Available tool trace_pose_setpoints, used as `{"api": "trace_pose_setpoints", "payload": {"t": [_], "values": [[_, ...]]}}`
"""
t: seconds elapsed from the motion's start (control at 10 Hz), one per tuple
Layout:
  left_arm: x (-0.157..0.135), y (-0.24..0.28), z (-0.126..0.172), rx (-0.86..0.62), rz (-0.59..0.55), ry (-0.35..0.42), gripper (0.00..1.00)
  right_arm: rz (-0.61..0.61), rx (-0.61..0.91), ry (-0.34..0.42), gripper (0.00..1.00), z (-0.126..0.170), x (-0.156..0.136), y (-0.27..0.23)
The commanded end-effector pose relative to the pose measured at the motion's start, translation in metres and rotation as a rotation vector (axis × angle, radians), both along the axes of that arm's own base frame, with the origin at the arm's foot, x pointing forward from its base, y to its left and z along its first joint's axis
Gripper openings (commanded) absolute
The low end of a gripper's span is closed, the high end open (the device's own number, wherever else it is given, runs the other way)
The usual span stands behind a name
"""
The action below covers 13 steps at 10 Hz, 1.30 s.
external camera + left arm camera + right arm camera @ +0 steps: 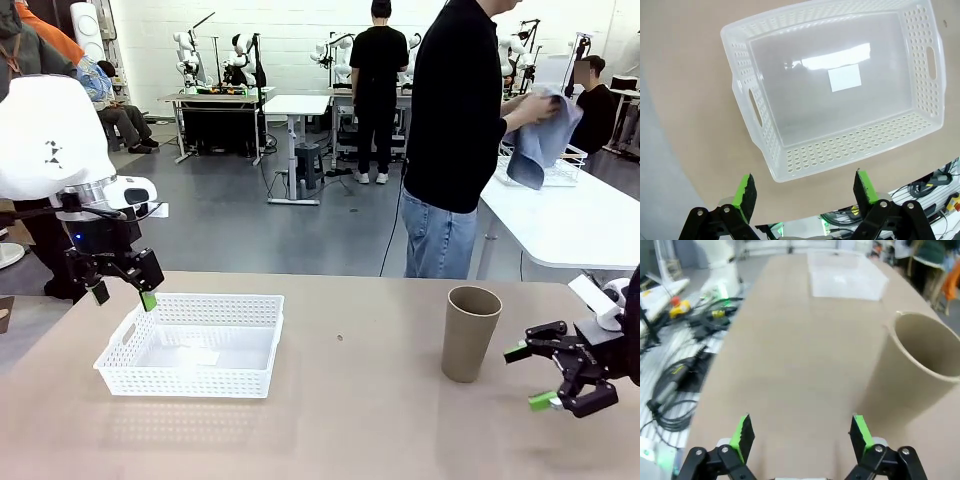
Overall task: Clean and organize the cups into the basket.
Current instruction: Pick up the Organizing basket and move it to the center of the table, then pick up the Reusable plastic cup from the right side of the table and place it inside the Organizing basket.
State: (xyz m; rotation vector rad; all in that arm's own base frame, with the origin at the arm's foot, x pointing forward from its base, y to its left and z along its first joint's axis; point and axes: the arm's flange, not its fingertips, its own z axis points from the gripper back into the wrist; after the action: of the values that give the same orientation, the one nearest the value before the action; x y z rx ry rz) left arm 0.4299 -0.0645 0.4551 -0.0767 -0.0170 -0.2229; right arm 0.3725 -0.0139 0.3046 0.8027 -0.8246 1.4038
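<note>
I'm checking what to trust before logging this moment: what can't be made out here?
Front view: whether the grey cloth in the person's hand wraps anything; the cloth covers it.
Front view: inside of the cup, behind its own wall.
Right wrist view: the cup's far side, cut off by the right edge; the basket beyond is blurred.
Left wrist view: any print on the white label, too washed out.

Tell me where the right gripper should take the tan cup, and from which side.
Grip the cup across its upper wall, coming in level from the robot's right, where the open right gripper sits beside it. It stands upright, round and handle-less, widening toward the rim, so a straddling grip likely won't slip.
</note>
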Motion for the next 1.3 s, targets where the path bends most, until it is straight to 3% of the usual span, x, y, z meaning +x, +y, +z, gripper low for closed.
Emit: {"api": "trace_pose_setpoints", "payload": {"t": [0.0,0.2,0.5,1.2], "values": [[0.0,0.009,0.0,-0.006,0.003,-0.003,1.0,-0.164,0.005,0.0,1.0,0.007,0.005,-0.002],[0.0,0.009,0.0,-0.006,0.003,-0.003,1.0,-0.276,-0.001,-0.001,1.0,0.007,0.014,-0.001],[0.0,0.009,0.0,-0.006,0.003,-0.003,1.0,-0.211,0.016,0.019,1.0,0.006,0.022,0.011],[0.0,0.009,0.0,-0.006,0.003,-0.003,1.0,-0.241,0.005,0.005,1.0,0.009,0.02,-0.006]]}}
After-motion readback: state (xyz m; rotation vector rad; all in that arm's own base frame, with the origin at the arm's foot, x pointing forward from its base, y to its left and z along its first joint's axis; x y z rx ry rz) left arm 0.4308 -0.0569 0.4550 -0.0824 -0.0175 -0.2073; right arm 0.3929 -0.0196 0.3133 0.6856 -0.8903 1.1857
